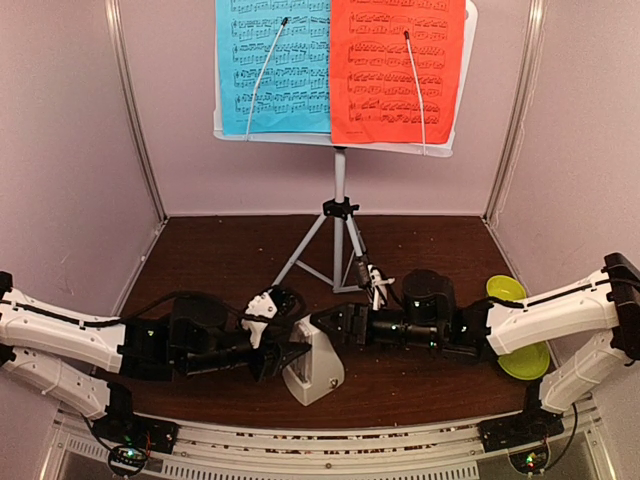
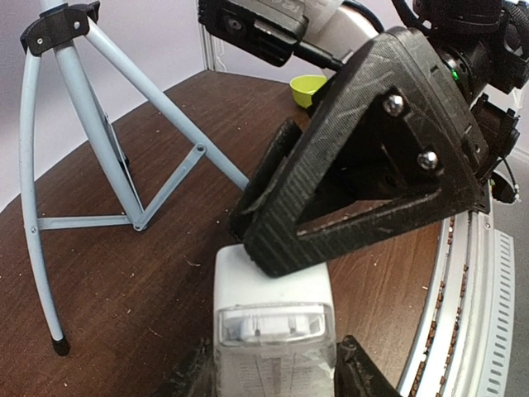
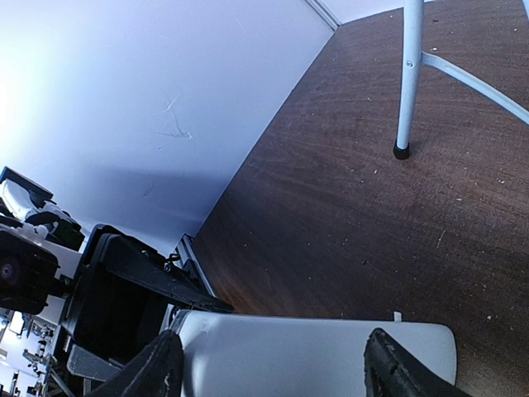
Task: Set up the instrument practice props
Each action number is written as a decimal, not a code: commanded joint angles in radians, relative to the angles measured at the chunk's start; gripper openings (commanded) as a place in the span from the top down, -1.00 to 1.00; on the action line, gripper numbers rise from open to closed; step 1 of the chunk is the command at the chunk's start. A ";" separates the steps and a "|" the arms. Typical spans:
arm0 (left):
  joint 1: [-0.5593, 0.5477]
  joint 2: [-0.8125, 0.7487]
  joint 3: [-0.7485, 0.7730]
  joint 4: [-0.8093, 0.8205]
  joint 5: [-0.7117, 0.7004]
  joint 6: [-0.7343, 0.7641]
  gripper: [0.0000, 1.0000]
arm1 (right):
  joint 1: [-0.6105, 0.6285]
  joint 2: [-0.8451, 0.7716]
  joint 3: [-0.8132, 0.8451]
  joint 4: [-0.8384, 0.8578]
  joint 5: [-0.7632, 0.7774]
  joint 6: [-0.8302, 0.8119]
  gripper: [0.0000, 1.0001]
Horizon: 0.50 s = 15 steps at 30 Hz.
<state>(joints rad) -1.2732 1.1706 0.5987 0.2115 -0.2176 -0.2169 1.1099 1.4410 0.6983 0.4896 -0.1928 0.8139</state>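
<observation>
Metronome (image 1: 315,378): likely light, rigid, slick; take flat flanks low. My left tool (image 2: 275,376) clamps it; right tool (image 3: 269,372) straddles, grip uncertain.

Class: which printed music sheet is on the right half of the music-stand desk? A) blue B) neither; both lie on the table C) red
C: the red printed music sheet covers the right half of the white perforated music-stand desk, the blue printed music sheet the left.
</observation>
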 commanded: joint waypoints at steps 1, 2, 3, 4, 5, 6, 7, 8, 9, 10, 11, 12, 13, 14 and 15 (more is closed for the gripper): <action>0.003 -0.050 0.020 0.107 0.017 0.070 0.40 | 0.008 0.049 -0.042 -0.126 0.027 -0.039 -0.49; 0.004 -0.050 0.019 0.107 0.018 0.076 0.43 | 0.009 0.054 -0.044 -0.129 0.032 -0.040 -0.48; 0.003 -0.050 0.018 0.110 0.019 0.080 0.47 | 0.010 0.059 -0.047 -0.131 0.036 -0.042 -0.48; 0.002 -0.050 0.015 0.111 0.021 0.086 0.50 | 0.011 0.063 -0.051 -0.131 0.039 -0.040 -0.48; 0.002 -0.051 0.013 0.117 0.025 0.094 0.53 | 0.011 0.066 -0.055 -0.132 0.041 -0.040 -0.47; 0.000 -0.052 0.009 0.125 0.027 0.101 0.56 | 0.011 0.068 -0.058 -0.133 0.044 -0.041 -0.47; -0.003 -0.053 0.002 0.134 0.028 0.112 0.58 | 0.011 0.071 -0.062 -0.135 0.048 -0.040 -0.46; -0.007 -0.055 -0.003 0.144 0.034 0.124 0.60 | 0.012 0.073 -0.064 -0.136 0.051 -0.041 -0.46; -0.010 -0.055 -0.009 0.154 0.038 0.134 0.62 | 0.012 0.076 -0.065 -0.140 0.054 -0.041 -0.46; -0.016 -0.055 -0.016 0.164 0.044 0.146 0.63 | 0.011 0.078 -0.066 -0.143 0.059 -0.040 -0.46; -0.022 -0.054 -0.023 0.172 0.049 0.162 0.65 | 0.012 0.079 -0.065 -0.146 0.062 -0.041 -0.46; -0.030 -0.052 -0.027 0.172 0.046 0.177 0.67 | 0.012 0.082 -0.066 -0.149 0.064 -0.041 -0.46; -0.036 -0.049 -0.029 0.171 0.044 0.187 0.68 | 0.011 0.083 -0.065 -0.154 0.067 -0.042 -0.46; -0.038 -0.046 -0.030 0.170 0.042 0.182 0.69 | 0.012 0.086 -0.066 -0.155 0.070 -0.042 -0.46; -0.038 -0.043 -0.028 0.170 0.028 0.158 0.70 | 0.012 0.088 -0.064 -0.155 0.071 -0.042 -0.45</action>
<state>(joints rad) -1.2850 1.1519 0.5690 0.2451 -0.2020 -0.1295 1.1160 1.4654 0.6849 0.5407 -0.1741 0.8108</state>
